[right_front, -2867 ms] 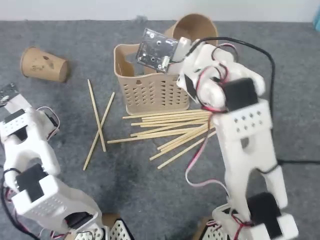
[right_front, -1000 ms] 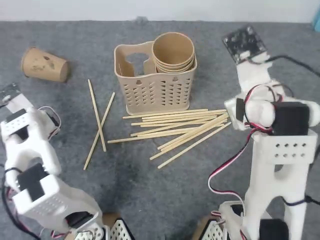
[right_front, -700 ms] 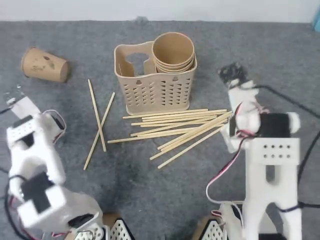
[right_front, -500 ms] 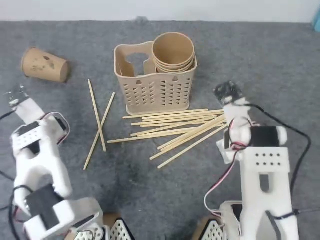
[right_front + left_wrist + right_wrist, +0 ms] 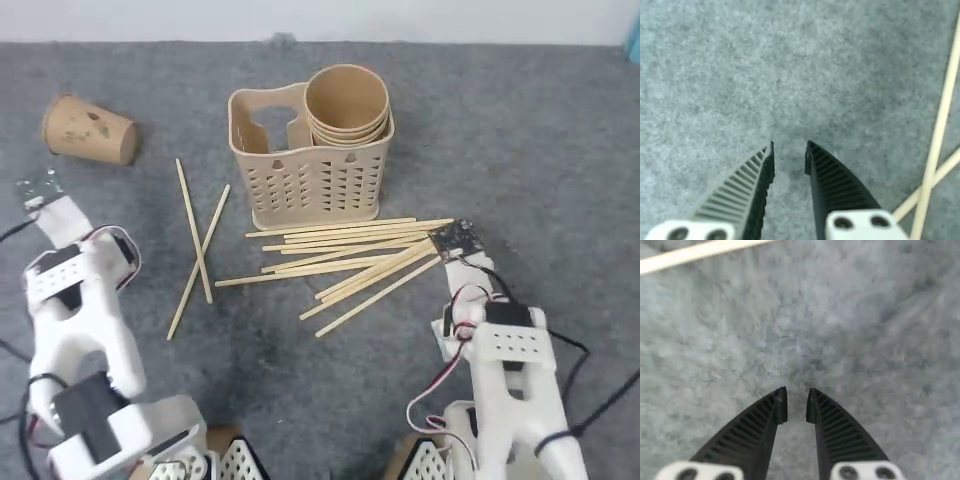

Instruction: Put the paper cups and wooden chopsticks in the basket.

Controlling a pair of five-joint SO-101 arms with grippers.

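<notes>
Your desk (image 5: 560, 120) has a fuzzy grey surface, and that is the 1st hazard. Thin sticks lie flat on it, so a hand that comes down too shallow will skate over them, and 1 that goes too deep will dig into the nap.

The basket (image 5: 300, 190) stands upright at the back with 2 compartments. It looks light, so a sideways bump while loading could shove or tip it.

The stack of paper cups (image 5: 347, 100) fills 1 compartment and rises above the rim. Another cup pushed on crooked could lean out.

The loose cup (image 5: 88, 128) lies on its side on the left arm's side, well apart from the basket. It will roll away if you nudge it before you close.

The pile of chopsticks (image 5: 350, 238) lies just in front of the basket. The 2 crossed chopsticks (image 5: 200, 255) lie between the pile and the left arm. Pinch 1 off-centre and it will swing; grab into the pile and the others may scatter.

Your left hand (image 5: 790, 144) hangs over bare desk beside those 2 sticks, jaws slightly parted and empty. Your right hand (image 5: 797, 390) sits low near the pile's end, all but clenched and grasping nothing, so open it before you descend.
</notes>
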